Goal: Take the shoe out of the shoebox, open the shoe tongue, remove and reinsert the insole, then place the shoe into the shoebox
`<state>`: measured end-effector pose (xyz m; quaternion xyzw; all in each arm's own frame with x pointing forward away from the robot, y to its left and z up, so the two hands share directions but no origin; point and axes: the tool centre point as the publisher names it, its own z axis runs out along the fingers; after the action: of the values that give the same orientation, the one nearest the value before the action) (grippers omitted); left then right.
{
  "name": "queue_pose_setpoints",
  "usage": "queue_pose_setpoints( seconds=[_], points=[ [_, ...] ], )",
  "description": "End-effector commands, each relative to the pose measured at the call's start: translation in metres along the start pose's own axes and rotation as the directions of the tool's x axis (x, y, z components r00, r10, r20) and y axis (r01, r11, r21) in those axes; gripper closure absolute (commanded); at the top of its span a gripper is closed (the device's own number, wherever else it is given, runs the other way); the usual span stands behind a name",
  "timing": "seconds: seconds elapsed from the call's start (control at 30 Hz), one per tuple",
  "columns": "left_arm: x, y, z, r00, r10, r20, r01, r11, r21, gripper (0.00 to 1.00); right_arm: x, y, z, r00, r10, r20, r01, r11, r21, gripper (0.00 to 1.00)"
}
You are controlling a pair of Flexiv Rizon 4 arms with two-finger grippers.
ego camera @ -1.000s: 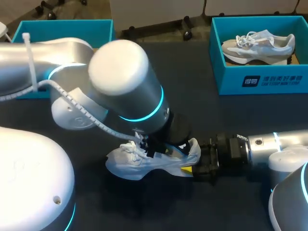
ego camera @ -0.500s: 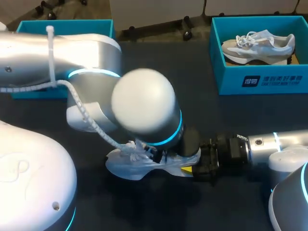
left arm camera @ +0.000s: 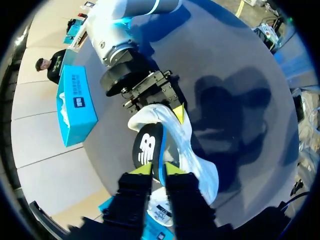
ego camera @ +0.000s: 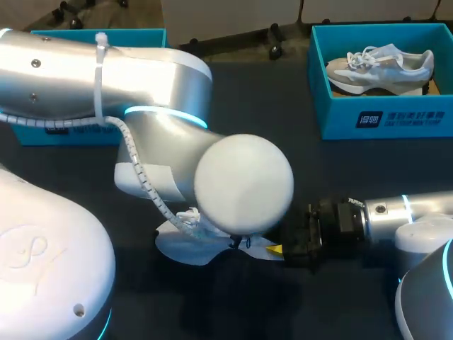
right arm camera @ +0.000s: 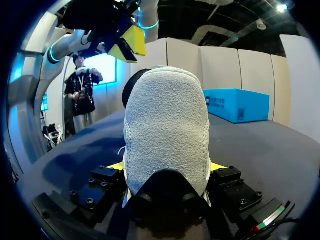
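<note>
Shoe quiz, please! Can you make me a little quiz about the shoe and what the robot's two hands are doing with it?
1. True or false: the white shoe that the right gripper holds lies inside a shoebox.
2. Pick one: what is pinched between the left gripper's yellow tips?
A. a shoelace
B. the black insole
C. a box lid
3. Fill the gap: the right gripper grips the white shoe by its ____.

Key: 1 false; 2 B; 3 heel.
</note>
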<state>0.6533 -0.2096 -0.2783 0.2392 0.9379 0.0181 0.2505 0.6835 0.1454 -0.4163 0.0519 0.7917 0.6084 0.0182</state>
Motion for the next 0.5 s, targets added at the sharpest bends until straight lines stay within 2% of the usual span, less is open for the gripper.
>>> queue_pose_setpoints(
  seconds=[0.03, 0.33, 0.5],
  points=[
    [0.002, -0.007, 0.000, 1.000, 0.014, 0.011, -0.013, 0.997, -0.070, 0.55, 0.000, 0.000, 0.001, 1.000, 0.000, 0.001, 0.000, 1.000, 0.002, 1.00],
    [0.006, -0.009, 0.010, 0.996, 0.088, 0.017, -0.086, 0.990, -0.108, 0.51, 0.000, 0.000, 0.001, 1.000, 0.000, 0.001, 0.000, 1.000, 0.002, 1.00],
    [0.009, -0.011, 0.013, 0.991, 0.118, 0.059, -0.109, 0.984, -0.140, 0.52, 0.000, 0.000, 0.001, 1.000, 0.000, 0.001, 0.000, 1.000, 0.002, 1.00]
  ],
)
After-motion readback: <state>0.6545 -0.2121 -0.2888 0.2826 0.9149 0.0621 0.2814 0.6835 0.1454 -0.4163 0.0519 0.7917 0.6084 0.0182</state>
